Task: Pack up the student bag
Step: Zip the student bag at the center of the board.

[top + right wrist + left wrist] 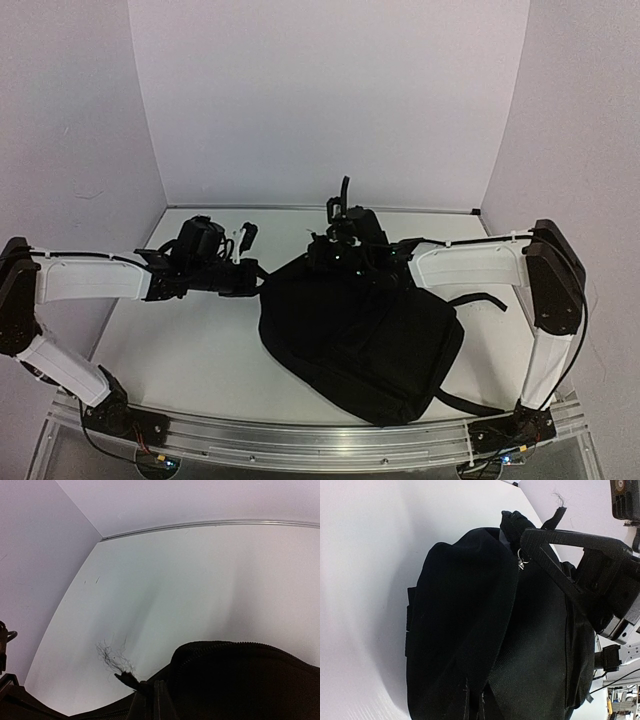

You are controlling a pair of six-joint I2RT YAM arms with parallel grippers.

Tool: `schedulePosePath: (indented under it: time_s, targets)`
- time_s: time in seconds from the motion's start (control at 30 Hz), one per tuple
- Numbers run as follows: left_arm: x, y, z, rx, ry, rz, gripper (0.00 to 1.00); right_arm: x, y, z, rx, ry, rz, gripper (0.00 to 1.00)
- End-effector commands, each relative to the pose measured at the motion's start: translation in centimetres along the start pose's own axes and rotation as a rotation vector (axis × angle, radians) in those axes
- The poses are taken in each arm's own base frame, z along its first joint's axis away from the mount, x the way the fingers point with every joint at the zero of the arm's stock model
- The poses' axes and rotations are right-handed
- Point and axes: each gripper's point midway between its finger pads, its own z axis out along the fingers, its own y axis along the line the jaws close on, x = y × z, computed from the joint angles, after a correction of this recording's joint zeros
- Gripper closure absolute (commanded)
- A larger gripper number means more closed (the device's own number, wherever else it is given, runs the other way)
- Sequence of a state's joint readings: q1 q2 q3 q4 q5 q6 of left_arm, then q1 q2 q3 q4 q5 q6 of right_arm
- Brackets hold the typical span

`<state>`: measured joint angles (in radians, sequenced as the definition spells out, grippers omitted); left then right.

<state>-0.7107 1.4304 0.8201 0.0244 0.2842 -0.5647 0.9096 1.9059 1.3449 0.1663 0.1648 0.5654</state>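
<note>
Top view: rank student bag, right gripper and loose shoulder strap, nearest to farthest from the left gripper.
1. student bag, its left edge at the left gripper.
2. right gripper, at the bag's far edge.
3. shoulder strap, far right.

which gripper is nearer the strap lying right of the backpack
Right: the right gripper is at the backpack's far edge, left of the strap; the left gripper is further left.

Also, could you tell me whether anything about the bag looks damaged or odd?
Yes: the end of a black strap on the backpack is frayed, with loose threads splaying out over the white table. Otherwise nothing stands out.
</note>
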Motion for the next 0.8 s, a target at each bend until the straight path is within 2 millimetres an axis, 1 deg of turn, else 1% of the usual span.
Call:
schedulePosePath:
  time_s: [0.0, 0.17, 0.23, 0.27, 0.3, 0.37, 0.43, 0.47, 0.5, 0.57, 0.6, 0.63, 0.7, 0.77]
  targets:
    - [2.2, 3.3, -2.2, -0.135, 0.033, -0.1, 1.0, -6.8, -5.7, -1.9, 0.187, -0.198, 0.07, 1.0]
    - [4.5, 4.1, -3.3, -0.152, 0.068, -0.152, 1.0, -7.3, -6.6, -1.9, 0.187, -0.199, 0.095, 1.0]
    - [5.4, 4.4, -3.8, -0.147, 0.074, -0.177, 1.0, -7.4, -6.4, -1.8, 0.174, -0.194, 0.094, 1.0]
    - [5.9, 4.3, -3.9, -0.139, 0.082, -0.186, 1.0, -7.5, -5.9, -1.8, 0.15, -0.189, 0.081, 1.0]
    - [6.2, 4.2, -4.0, -0.125, 0.094, -0.191, 1.0, -7.5, -5.1, -1.8, 0.104, -0.185, 0.072, 1.0]
    - [6.8, 3.6, -4.1, -0.094, 0.123, -0.195, 0.99, -7.3, -2.2, -1.9, -0.056, -0.155, 0.025, 1.0]
    - [6.8, 2.9, -4.1, -0.061, 0.139, -0.188, 0.94, -6.3, 1.3, -2.2, -0.251, -0.102, -0.038, 1.0]
    - [6.6, 2.4, -4.2, -0.042, 0.141, -0.175, 0.91, -5.5, 2.8, -2.5, -0.343, -0.07, -0.06, 1.0]
    - [6.1, 1.8, -4.3, -0.023, 0.136, -0.161, 0.89, -4.9, 3.9, -2.8, -0.414, -0.046, -0.072, 1.0]
    - [4.8, 0.8, -4.5, -0.001, 0.122, -0.119, 0.81, -3.4, 5.3, -3.6, -0.522, -0.008, -0.072, 1.0]
    - [3.7, -0.1, -4.8, 0.013, 0.107, -0.091, 0.77, -2.9, 5.6, -3.9, -0.551, 0.004, -0.07, 1.0]
    - [3.1, -0.5, -4.9, 0.017, 0.103, -0.073, 0.7, -2.6, 6.0, -4.2, -0.575, 0.009, -0.067, 1.0]
    - [1.2, -2.0, -5.2, 0.04, 0.082, -0.013, 0.59, -1.5, 6.1, -4.6, -0.595, 0.022, -0.06, 1.0]
    - [-0.1, -3.2, -5.2, 0.066, 0.074, 0.043, 0.45, -1.0, 6.4, -5.1, -0.619, 0.025, -0.054, 1.0]
